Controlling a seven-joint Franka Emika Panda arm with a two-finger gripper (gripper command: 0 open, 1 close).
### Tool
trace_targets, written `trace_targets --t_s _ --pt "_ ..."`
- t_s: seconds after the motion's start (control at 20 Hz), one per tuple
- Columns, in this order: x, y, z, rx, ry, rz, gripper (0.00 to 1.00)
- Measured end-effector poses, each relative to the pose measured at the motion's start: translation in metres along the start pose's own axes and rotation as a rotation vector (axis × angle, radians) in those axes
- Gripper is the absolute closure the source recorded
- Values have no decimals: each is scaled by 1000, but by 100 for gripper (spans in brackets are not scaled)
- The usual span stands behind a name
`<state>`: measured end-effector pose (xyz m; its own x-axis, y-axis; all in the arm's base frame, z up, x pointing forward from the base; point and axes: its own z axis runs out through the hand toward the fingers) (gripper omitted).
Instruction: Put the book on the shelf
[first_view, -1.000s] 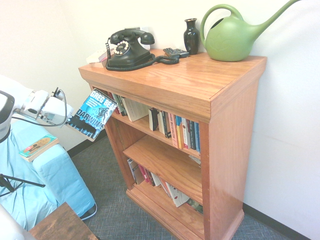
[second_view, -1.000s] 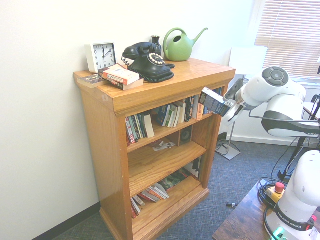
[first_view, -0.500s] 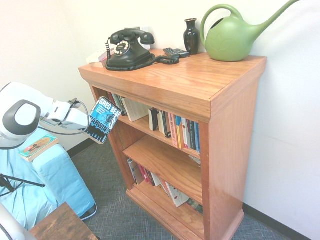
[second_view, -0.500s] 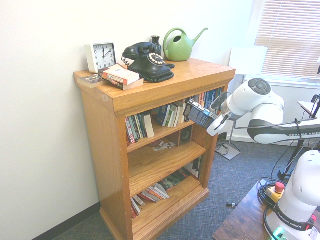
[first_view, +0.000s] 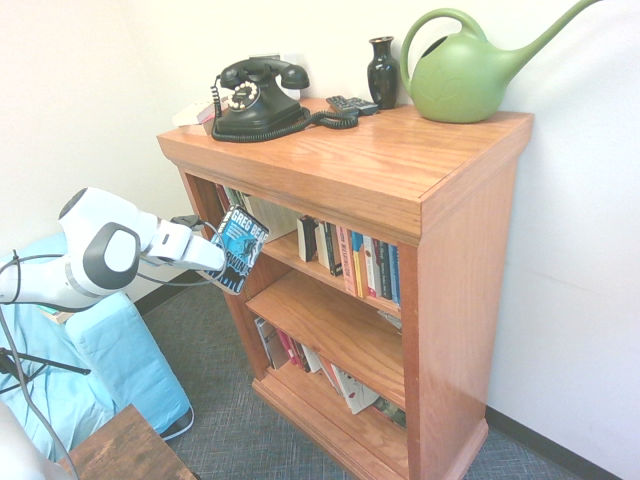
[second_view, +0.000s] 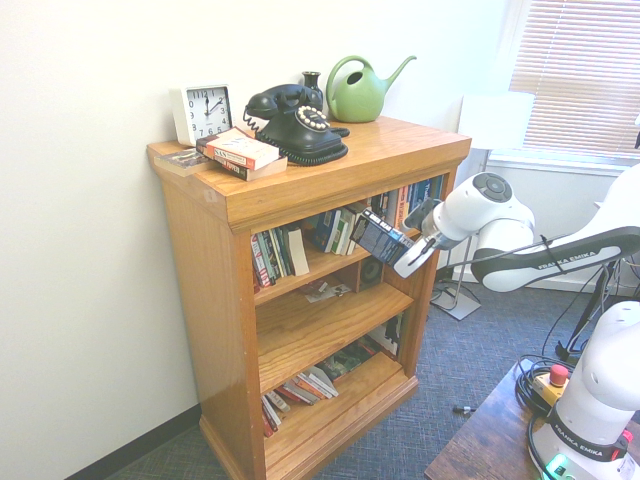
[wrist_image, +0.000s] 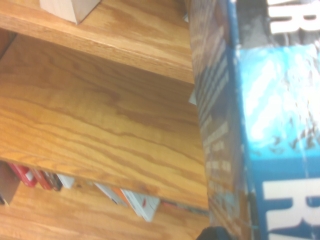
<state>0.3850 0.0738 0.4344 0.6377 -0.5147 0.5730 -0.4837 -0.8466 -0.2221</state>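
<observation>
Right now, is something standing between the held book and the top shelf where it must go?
Nothing visible blocks it. The gripper holds the book tilted, just before the shelf; upright books fill much of the row.

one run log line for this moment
gripper: shut on book | book: held tilted at bookcase front, level with top shelf | not yet on shelf
</observation>
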Motion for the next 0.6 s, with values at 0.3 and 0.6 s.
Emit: trace_targets --t_s 0.3,0.6 --pt "-10 -5 35 38 27 -40 100" --pt "6 -32 34 65 56 -46 100"
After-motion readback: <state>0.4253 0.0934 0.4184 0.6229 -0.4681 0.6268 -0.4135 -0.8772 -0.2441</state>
